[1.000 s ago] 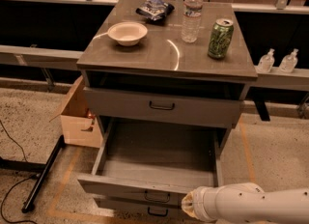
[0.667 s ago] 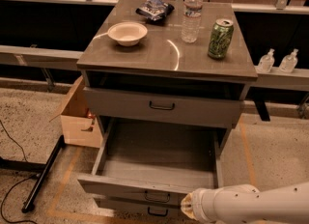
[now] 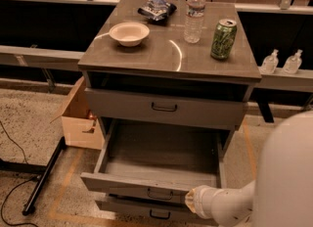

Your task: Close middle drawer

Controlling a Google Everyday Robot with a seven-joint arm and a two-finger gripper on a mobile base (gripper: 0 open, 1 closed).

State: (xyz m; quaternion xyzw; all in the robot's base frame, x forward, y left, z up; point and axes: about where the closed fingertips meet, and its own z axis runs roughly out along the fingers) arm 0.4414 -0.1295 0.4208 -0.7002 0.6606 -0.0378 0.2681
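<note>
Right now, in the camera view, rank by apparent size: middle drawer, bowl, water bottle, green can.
1. middle drawer, gripper at its front.
2. bowl and water bottle, too alike to rank.
3. green can.

Gripper (image 3: 194,202) is at the middle drawer (image 3: 132,186) front, R side (drawer's pulled far out); cardboard box (image 3: 78,123) & black pole (image 3: 43,178) crowd the L approach.

Dim warm overhead light; curved glare streak on cabinet top (image 3: 177,55), deep shadow beneath it & inside middle drawer (image 3: 161,155). Gripper (image 3: 190,200), bottom centre-right at drawer front, lit pale.
</note>
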